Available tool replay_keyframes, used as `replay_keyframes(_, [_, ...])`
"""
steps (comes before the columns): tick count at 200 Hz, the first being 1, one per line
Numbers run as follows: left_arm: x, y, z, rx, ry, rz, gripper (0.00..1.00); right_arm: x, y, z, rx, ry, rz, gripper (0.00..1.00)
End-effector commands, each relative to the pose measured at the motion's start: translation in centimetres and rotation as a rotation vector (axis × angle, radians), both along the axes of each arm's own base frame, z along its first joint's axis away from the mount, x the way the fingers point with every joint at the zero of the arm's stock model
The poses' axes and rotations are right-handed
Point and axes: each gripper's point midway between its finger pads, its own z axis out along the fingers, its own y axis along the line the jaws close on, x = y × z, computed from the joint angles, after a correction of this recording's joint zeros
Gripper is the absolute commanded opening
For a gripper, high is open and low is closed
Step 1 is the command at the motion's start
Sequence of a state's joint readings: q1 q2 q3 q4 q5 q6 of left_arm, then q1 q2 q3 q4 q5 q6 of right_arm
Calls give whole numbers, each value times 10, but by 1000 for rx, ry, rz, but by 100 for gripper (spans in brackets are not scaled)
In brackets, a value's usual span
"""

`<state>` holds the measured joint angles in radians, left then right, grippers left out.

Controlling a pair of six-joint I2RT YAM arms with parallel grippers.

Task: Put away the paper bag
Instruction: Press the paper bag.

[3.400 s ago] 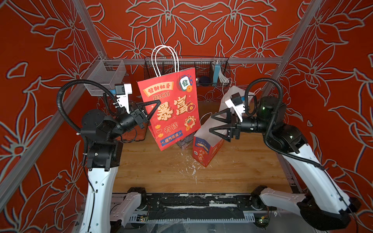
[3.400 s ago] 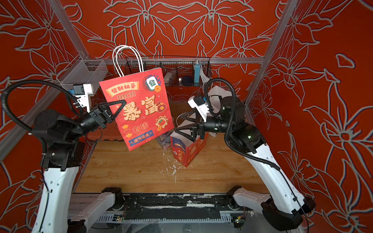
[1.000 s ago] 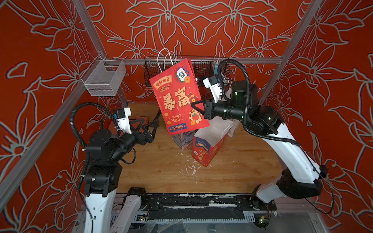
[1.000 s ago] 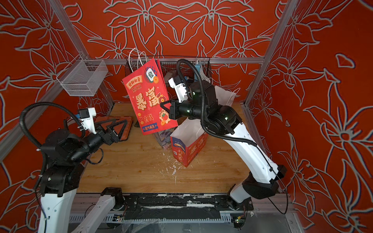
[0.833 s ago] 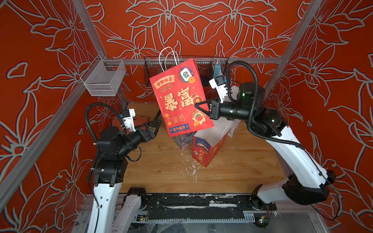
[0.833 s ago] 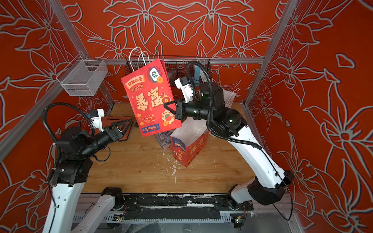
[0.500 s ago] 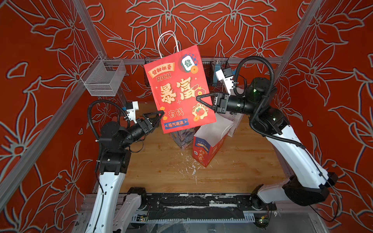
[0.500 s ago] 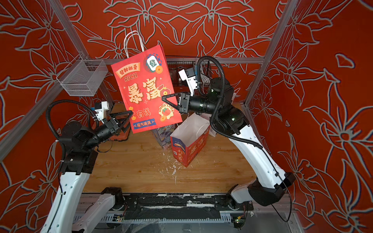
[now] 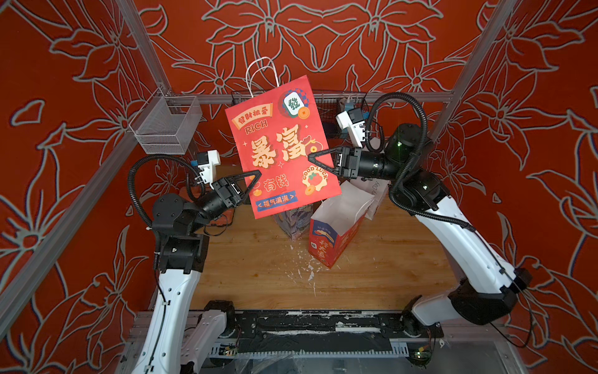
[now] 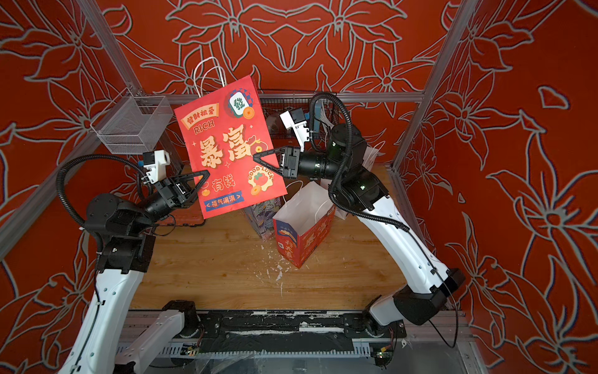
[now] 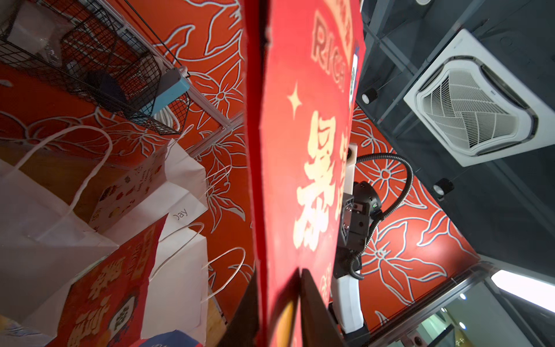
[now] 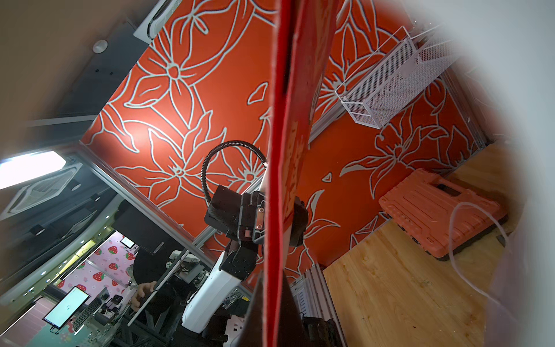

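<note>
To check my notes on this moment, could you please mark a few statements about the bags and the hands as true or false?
1. The right hand holds the flat red paper bag off the table. True.
2. The left hand is open, clear of that bag. False: it is shut on the bag's opposite edge.
3. The smaller red bag stands open on the table. True.
4. The orange case sits in the mesh basket. False: it lies on the table.

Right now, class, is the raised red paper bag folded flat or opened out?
Folded flat: the red paper bag shows as one thin sheet in both top views, edge-on in the wrist views.
</note>
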<state>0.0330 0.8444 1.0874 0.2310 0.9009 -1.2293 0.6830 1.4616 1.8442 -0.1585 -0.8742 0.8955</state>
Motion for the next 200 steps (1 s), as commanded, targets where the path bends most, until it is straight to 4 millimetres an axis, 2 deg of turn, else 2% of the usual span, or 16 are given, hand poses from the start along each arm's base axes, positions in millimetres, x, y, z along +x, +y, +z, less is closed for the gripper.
replay_keyframes(1, [-10,-1,12,18,-46,7,0,1,3,-5,-15,-31,14,0])
replay_keyframes(14, [-10,1,11,31,-36,32,0,4,4,-13,-47,-40,-2,0])
replay_keyframes(17, [-10,2,11,35,-33,39,0,5,4,-14,-57,-46,-6,5])
replay_keyframes(26, [-8,5,9,57,-14,77,0,7,3,-20,-94,-75,-28,30])
replay_keyframes(38, [-7,14,5,102,9,161,0,13,-3,-31,-174,-129,-90,55])
replay_keyframes(54, [-4,36,-8,174,79,335,0,32,-22,-51,-311,-243,-263,73])
replay_keyframes(66, [-5,53,-15,215,116,452,0,46,-41,-62,-399,-351,-398,79])
replay_keyframes(77, [-8,67,-19,229,149,541,0,52,-52,-66,-457,-458,-472,80])
replay_keyframes(86, [-10,76,-21,230,167,598,0,46,-50,-70,-509,-579,-471,81])
replay_keyframes(109, [-14,93,-24,190,220,694,0,3,-10,-92,-647,-978,-301,82])
replay_keyframes(132, [-18,103,-27,180,284,750,0,-19,20,-103,-648,-1262,-257,82])
replay_keyframes(153, [-22,109,-32,180,328,782,0,-30,47,-105,-602,-1478,-264,83])
replay_keyframes(171, [-22,114,-49,174,404,805,0,-30,71,-104,-581,-1575,-298,82])
replay_keyframes(200, [-22,116,-73,122,509,810,0,-42,109,-130,-573,-1711,-213,81])
